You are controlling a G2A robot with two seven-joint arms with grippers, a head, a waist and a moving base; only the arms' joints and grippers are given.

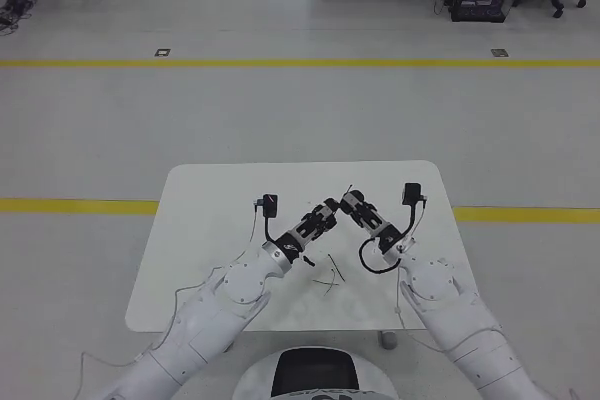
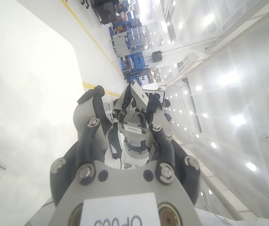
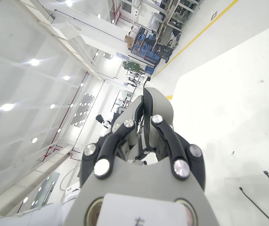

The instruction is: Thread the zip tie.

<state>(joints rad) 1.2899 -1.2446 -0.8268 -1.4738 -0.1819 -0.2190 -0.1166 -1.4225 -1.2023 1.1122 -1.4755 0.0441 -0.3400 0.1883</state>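
The right gripper (image 3: pixel 146 95) has its jaws clamped on a thin black plastic zip tie (image 3: pixel 146 81), the tie's tip poking beyond them. The left gripper (image 2: pixel 127 94) has jaws wide apart, empty, facing the right gripper's tip.

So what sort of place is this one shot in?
Probably an industrial hall or robotics workshop: a white table on a pale floor with yellow lines, and racks of blue bins behind.

The white table (image 1: pixel 200 250) looks smooth and matt, the thin black zip ties (image 1: pixel 334 268) plastic.
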